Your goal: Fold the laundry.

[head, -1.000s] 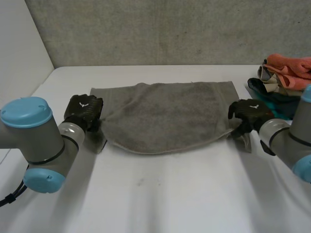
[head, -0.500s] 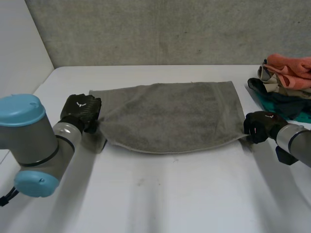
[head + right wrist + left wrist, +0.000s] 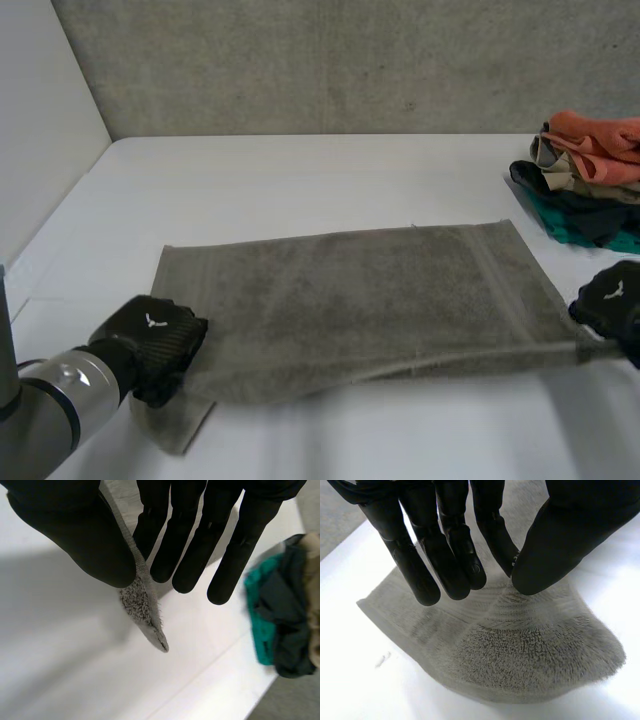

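Towel stretched wide, left robot hand pinching one near corner, right robot hand pinching other

White table: grey towel spread across the near half, clothes pile at the right edge, toward the far corner.

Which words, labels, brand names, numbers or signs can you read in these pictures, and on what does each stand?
No readable words or numbers anywhere.
left hand: a small white mark on its back, a shape rather than letters.
right hand: a similar small white mark, too small to read as anything.
grey towel: no tag or print showing.
pile of clothes: no print showing.
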Robot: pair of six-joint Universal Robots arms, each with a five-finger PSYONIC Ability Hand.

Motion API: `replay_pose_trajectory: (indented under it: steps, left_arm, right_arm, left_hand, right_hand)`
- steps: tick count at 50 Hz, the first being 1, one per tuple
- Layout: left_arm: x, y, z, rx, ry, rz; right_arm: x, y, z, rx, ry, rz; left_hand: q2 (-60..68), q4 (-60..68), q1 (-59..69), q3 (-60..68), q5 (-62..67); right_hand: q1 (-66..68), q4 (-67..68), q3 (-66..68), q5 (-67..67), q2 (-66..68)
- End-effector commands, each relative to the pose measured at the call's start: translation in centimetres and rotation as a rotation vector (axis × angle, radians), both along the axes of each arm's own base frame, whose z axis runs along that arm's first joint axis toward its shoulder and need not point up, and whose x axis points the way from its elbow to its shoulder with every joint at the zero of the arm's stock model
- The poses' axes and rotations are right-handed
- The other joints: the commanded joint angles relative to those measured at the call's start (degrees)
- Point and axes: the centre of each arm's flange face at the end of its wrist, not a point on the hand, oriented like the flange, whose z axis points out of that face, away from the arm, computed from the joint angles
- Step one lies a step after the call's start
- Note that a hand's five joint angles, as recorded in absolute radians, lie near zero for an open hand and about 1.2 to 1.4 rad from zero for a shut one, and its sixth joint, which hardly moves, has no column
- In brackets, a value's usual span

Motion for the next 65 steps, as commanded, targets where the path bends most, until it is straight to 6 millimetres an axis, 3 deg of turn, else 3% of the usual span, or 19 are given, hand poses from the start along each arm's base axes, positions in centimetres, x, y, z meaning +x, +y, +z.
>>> replay_pose_trajectory:
  steps: [1,7,10,12,14,16,17,18,22,25,28,31,36,40,46,53,56,62,65]
  left_arm:
    - [-1.1,-3.3,-2.4,-0.056,0.003,-0.001]
    - [-2.8,-8.3,-2.6,-0.179,0.037,0.011]
    - [-3.8,-12.1,-0.9,-0.312,0.068,0.039]
    - [-4.4,-13.9,0.8,-0.395,0.087,0.045]
    - [-5.3,-16.7,4.2,-0.547,0.112,0.048]
    - [-5.8,-18.3,6.9,-0.659,0.135,0.052]
    - [-6.3,-19.4,10.1,-0.782,0.177,0.058]
    - [-6.5,-19.9,12.0,-0.857,0.202,0.063]
    - [-6.5,-20.6,17.6,-1.063,0.297,0.115]
    - [-6.1,-20.5,19.6,-1.131,0.358,0.143]
    - [-5.8,-19.8,20.4,-1.126,0.409,0.145]
    - [-5.3,-19.6,18.4,-1.04,0.414,0.149]
    - [-3.8,-19.5,13.3,-0.872,0.358,0.175]
    - [-3.3,-17.9,7.0,-0.667,0.279,0.163]
    - [-2.4,-14.9,0.5,-0.43,0.181,0.147]
    - [-1.5,-12.5,-5.4,-0.168,0.027,0.125]
    - [-1.6,-12.8,-7.0,-0.133,-0.034,0.099]
    - [-2.2,-14.6,-6.2,-0.23,-0.015,0.097]
    - [-2.3,-14.7,-5.8,-0.275,-0.001,0.1]
  right_arm:
    - [1.4,-2.9,-3.8,-0.004,-0.003,-0.007]
    - [4.1,-8.1,-4.2,-0.18,0.006,-0.018]
    - [5.9,-10.3,-2.6,-0.297,-0.012,0.006]
    - [7.7,-12.6,0.6,-0.471,-0.055,0.03]
    - [8.5,-14.2,3.4,-0.614,-0.104,0.031]
    - [9.3,-15.9,8.0,-0.843,-0.207,0.026]
    - [9.6,-16.3,9.6,-0.922,-0.247,0.029]
    - [9.8,-16.8,12.5,-1.07,-0.325,0.039]
    - [10.0,-16.3,17.2,-1.311,-0.453,0.078]
    - [10.1,-15.8,17.7,-1.33,-0.47,0.086]
    - [10.3,-15.5,16.5,-1.276,-0.47,0.087]
    - [11.3,-14.7,14.7,-1.188,-0.469,0.1]
    - [11.5,-13.4,9.1,-0.935,-0.417,0.099]
    - [10.7,-12.0,4.2,-0.714,-0.376,0.076]
    - [9.5,-8.3,-2.5,-0.368,-0.395,0.028]
    - [7.9,-6.4,-6.1,-0.205,-0.409,0.037]
    - [7.9,-6.1,-6.4,-0.187,-0.417,0.044]
    - [7.9,-5.7,-7.0,-0.163,-0.418,0.042]
    - [7.8,-5.6,-7.1,-0.163,-0.419,0.041]
  left_hand:
    - [11.31,11.22,14.37,11.56,14.06]
    - [11.31,11.22,14.37,11.56,14.06]
    - [11.31,11.22,14.37,11.56,14.06]
    - [11.31,11.22,14.37,11.56,14.06]
    - [11.31,11.22,14.37,11.56,14.06]
    - [11.31,11.22,14.37,11.56,14.06]
    - [11.31,11.22,14.37,11.56,14.06]
    - [11.31,11.22,14.37,11.56,14.06]
    - [11.31,11.22,14.37,11.56,14.06]
    - [11.31,11.22,14.37,11.56,14.06]
    - [11.31,11.22,14.37,11.56,14.06]
    - [11.31,11.22,14.37,11.56,14.06]
    - [11.31,11.22,14.37,11.56,14.06]
    - [11.31,11.22,14.37,11.56,14.06]
    - [11.31,11.22,14.37,11.56,14.06]
    - [11.31,11.22,14.37,11.56,14.06]
    - [11.31,11.22,14.37,11.56,14.06]
    - [11.31,11.22,14.37,11.56,14.06]
    - [-12.46,-12.54,-9.39,-12.2,-9.71]
  right_hand:
    - [14.68,11.23,11.81,13.8,12.1]
    - [14.68,11.23,11.81,13.8,12.1]
    - [14.68,11.23,11.81,13.8,12.1]
    - [14.68,11.23,11.81,13.8,12.1]
    - [14.68,11.23,11.81,13.8,12.1]
    - [14.68,11.23,11.81,13.8,12.1]
    - [14.68,11.23,11.81,13.8,12.1]
    - [14.68,11.23,11.81,13.8,12.1]
    - [14.68,11.23,11.81,13.8,12.1]
    - [14.68,11.23,11.81,13.8,12.1]
    - [14.68,11.23,11.81,13.8,12.1]
    - [14.68,11.23,11.81,13.8,12.1]
    - [14.68,11.23,11.81,13.8,12.1]
    - [14.68,11.23,11.81,13.8,12.1]
    - [14.68,11.23,11.81,13.8,12.1]
    - [14.68,11.23,11.81,13.8,12.1]
    - [14.68,11.23,11.81,13.8,12.1]
    - [14.68,11.23,11.81,13.8,12.1]
    - [14.68,11.23,11.81,13.8,12.1]
